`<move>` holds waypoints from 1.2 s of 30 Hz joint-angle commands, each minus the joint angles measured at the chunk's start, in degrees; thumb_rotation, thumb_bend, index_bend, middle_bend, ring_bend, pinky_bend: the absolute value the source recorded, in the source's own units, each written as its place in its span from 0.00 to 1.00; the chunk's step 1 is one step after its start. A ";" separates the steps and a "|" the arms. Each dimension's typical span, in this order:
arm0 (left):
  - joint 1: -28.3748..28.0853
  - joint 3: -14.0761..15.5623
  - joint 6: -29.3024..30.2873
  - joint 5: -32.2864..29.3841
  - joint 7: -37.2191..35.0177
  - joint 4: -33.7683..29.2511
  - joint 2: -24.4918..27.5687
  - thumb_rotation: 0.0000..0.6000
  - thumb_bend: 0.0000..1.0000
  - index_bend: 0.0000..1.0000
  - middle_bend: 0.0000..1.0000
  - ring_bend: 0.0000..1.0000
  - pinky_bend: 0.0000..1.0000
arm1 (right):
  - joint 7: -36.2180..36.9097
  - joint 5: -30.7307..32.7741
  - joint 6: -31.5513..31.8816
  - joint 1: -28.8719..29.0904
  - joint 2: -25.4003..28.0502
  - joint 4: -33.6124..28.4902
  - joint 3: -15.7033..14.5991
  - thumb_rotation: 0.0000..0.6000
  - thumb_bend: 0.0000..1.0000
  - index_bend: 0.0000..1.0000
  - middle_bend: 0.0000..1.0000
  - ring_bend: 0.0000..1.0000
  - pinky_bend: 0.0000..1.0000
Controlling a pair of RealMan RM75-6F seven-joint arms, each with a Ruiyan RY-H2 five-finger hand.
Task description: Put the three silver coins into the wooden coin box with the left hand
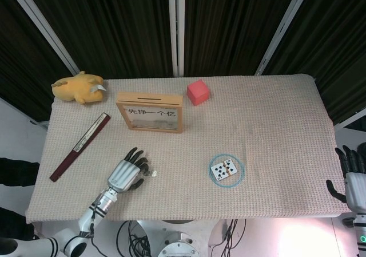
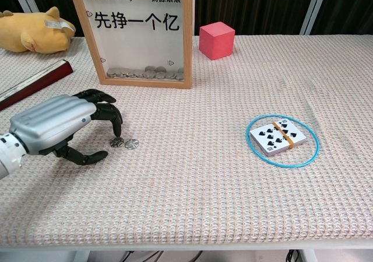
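Note:
Two silver coins lie side by side on the woven mat; in the head view the coins show as small specks. My left hand hovers low just left of them, fingers curled down with the fingertips right above the nearer coin and the thumb under the palm; nothing is gripped. From overhead the left hand sits near the mat's front. The wooden coin box stands upright behind, with several coins in its bottom; its top slot shows from above. My right hand hangs off the table's right edge, fingers apart.
A yellow plush toy lies at the back left, a dark red long case slants along the left side, and a red cube sits right of the box. A card deck inside a blue ring lies to the right.

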 commanded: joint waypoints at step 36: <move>-1.06 -0.40 -3.36 -1.18 -0.21 0.10 -0.07 1.00 0.25 0.42 0.24 0.04 0.02 | 1.28 0.64 -0.39 -0.24 -0.01 1.09 0.05 1.00 0.29 0.00 0.00 0.00 0.00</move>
